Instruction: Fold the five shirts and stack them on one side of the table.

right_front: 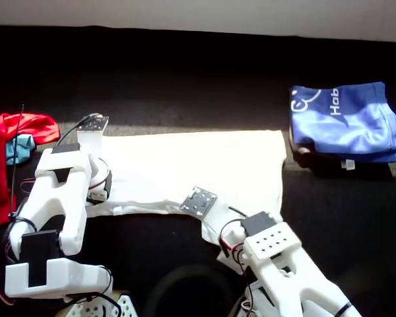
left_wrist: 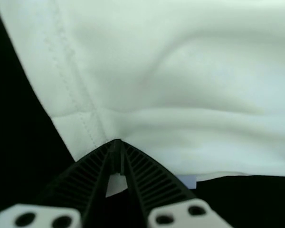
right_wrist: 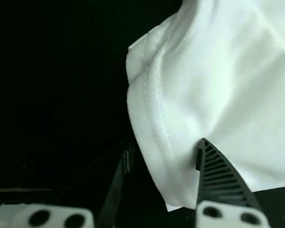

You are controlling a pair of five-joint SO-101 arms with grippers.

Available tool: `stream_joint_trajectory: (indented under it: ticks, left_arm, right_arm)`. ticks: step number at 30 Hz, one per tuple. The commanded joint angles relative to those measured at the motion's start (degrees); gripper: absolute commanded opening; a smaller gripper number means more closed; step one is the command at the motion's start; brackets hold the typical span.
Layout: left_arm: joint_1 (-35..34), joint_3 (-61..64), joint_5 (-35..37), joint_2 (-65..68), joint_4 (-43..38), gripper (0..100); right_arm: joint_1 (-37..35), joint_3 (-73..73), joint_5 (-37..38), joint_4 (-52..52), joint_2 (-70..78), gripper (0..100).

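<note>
A white shirt (right_front: 198,168) lies spread flat across the middle of the black table (right_front: 185,79). My left gripper (right_front: 92,132) is at the shirt's left edge. In the left wrist view it (left_wrist: 116,145) is shut on the stitched hem of the white shirt (left_wrist: 180,71). My right gripper (right_front: 198,201) is at the shirt's front edge. In the right wrist view it (right_wrist: 164,159) stands open, with the hemmed edge of the white shirt (right_wrist: 218,85) lying between its fingers. A folded blue shirt (right_front: 343,122) rests at the back right.
The blue shirt sits on top of a dark folded item (right_front: 336,165) with a white tag. A crumpled red shirt (right_front: 3,158) and a teal piece of cloth (right_front: 20,148) lie at the table's left edge. Bare black table lies behind the white shirt.
</note>
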Motion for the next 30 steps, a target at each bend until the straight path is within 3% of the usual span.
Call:
stream_joint_trajectory:
  ticks: [1, 8, 11, 17, 22, 30]
  left_arm:
    - [0.57, 0.40, 0.09, 0.31, -0.70, 1]
    - [0.57, 0.48, 0.09, 0.31, -0.70, 1]
    - [0.57, 0.48, 0.09, 0.31, -0.70, 1]
    - [0.57, 0.48, 0.09, 0.31, -0.62, 1]
    - [0.57, 0.48, 0.09, 0.31, -0.62, 1]
    - [0.57, 0.48, 0.09, 0.31, -0.62, 1]
  right_arm:
    - [-3.38, 2.68, 0.44, -0.75, -1.27, 21.2]
    - [-0.13, 6.73, 1.14, -9.45, -1.19, 21.0]
    - [2.68, 6.90, 6.77, -9.80, -1.19, 20.4]
    - [8.40, 6.46, 13.36, -9.98, -1.19, 0.2]
    - [11.38, 4.97, 13.63, -9.63, -1.27, 0.5]
    - [17.36, -11.56, 13.63, -9.45, -1.10, 0.5]
